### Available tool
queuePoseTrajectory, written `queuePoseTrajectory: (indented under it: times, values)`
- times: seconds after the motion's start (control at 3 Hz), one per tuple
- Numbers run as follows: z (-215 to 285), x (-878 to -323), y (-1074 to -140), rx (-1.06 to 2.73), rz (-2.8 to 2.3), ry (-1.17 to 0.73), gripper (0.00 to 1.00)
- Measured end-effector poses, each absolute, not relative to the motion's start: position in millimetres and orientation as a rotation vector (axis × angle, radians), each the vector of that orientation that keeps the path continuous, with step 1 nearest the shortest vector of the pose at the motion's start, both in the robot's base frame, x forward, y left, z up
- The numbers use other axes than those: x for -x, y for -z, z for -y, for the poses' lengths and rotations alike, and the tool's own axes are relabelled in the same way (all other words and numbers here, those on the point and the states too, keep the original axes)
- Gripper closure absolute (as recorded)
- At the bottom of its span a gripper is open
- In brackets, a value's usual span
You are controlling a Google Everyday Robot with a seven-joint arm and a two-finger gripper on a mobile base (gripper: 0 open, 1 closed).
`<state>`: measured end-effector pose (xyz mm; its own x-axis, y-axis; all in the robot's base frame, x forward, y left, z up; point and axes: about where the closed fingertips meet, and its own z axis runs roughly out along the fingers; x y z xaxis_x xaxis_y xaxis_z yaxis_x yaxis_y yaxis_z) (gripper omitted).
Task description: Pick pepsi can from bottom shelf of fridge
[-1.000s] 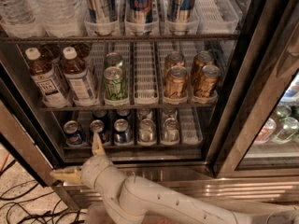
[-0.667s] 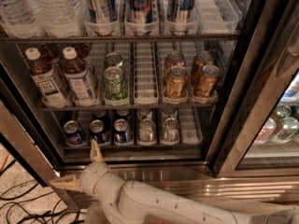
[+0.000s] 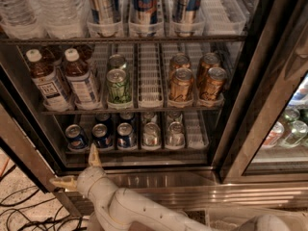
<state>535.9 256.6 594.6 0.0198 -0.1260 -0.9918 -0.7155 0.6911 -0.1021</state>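
The fridge [image 3: 269, 76] stands open, with a dark frame and a stainless-steel base. Its bottom shelf [image 3: 195, 129] holds three short dark-blue pepsi cans [image 3: 126, 135] in front on the left, more behind them, and plain silver cans [image 3: 151, 134] to their right. My gripper [image 3: 79, 170] is open and empty. One tan finger [image 3: 94, 155] points up at the shelf's front edge below the middle pepsi can. The other finger [image 3: 62, 181] points left. My white arm [image 3: 134, 211] reaches in from the bottom right.
The middle rack holds brown-drink bottles [image 3: 48, 81], green cans [image 3: 118, 83] and gold cans [image 3: 182, 83]. The top rack has water bottles and tall slim cans [image 3: 144, 4]. The glass door [image 3: 288, 129] stands at the right. Black cables [image 3: 19, 211] lie on the floor at the left.
My gripper and arm have shifted slightly down and left along the fridge base. The cans have not moved.
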Motion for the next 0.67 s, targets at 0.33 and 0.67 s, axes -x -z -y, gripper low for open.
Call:
queuePoseTrajectory:
  times: [0.33, 0.67]
  values:
    - [-273, -557, -581, 0.605, -1.482, -0.545, 0.00]
    - [-269, -555, -559, 0.571, -1.491, -0.514, 0.00]
